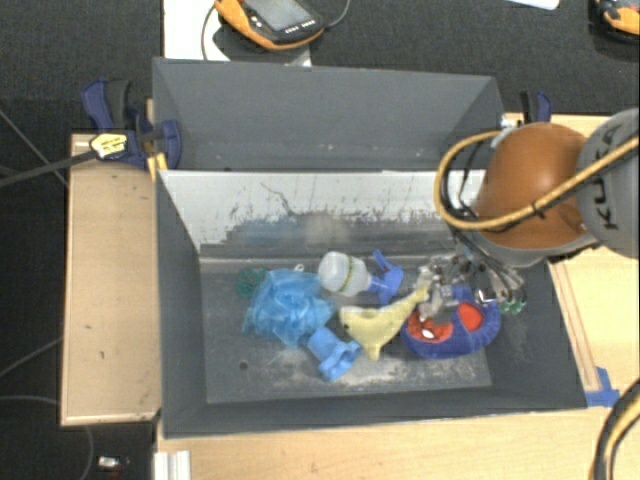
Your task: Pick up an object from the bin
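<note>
1. The arm (605, 183) comes in from the right. Its orange wrist cover (525, 193) hangs above the right end of the bin (330, 128) with yellow cables (470, 226) looped round it. The gripper (440, 290) points down and to the left, low over the bin floor.
2. Can't tell if the gripper is spread or pinched together (from this angle it's just a tangle of metal bits), and I can't see anything held in it.
3. Right under it sits a purple-blue dish (470, 340), round and shallow, with a red piece (468, 318) in it. It's on the right side of the floor, at the end of the heap.
4. A yellow curved thing (378, 326), soft-looking and banana-ish, has its upper tip right by the gripper and touches the dish's left edge.
5. Further left there's a white rounded bottle (343, 273), a small blue piece (386, 273) beside it, a fluffy light-blue mesh puff (285, 308), and a blue block (335, 353) at the front.
6. A little green bit (514, 306) pokes out just right of the gripper.
</note>
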Motion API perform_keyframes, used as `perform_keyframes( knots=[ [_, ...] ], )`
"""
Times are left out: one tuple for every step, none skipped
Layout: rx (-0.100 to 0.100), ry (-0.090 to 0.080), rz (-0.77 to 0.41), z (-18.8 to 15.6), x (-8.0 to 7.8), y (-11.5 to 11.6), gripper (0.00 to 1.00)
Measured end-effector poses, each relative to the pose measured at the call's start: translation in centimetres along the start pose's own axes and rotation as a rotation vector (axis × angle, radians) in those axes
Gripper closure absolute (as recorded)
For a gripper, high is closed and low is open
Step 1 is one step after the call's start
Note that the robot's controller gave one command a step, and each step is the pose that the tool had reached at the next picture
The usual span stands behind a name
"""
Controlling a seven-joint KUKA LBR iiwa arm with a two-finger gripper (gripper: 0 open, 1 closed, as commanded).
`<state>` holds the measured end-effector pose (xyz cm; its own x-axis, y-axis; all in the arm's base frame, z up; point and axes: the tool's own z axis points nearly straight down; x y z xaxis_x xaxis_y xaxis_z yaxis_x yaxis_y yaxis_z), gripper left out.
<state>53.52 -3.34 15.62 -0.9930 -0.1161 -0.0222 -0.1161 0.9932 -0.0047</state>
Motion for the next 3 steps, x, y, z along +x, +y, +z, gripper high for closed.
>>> perform_keyframes(
  knots=[
    [-0.001,0.0,0.14,1.6,-0.3,1.2,1.0],
    [-0.001,0.001,0.018,1.2,-2.0,1.5,1.0],
    [-0.001,-0.003,-0.079,-0.1,-3.6,4.4,1.0]
  ],
)
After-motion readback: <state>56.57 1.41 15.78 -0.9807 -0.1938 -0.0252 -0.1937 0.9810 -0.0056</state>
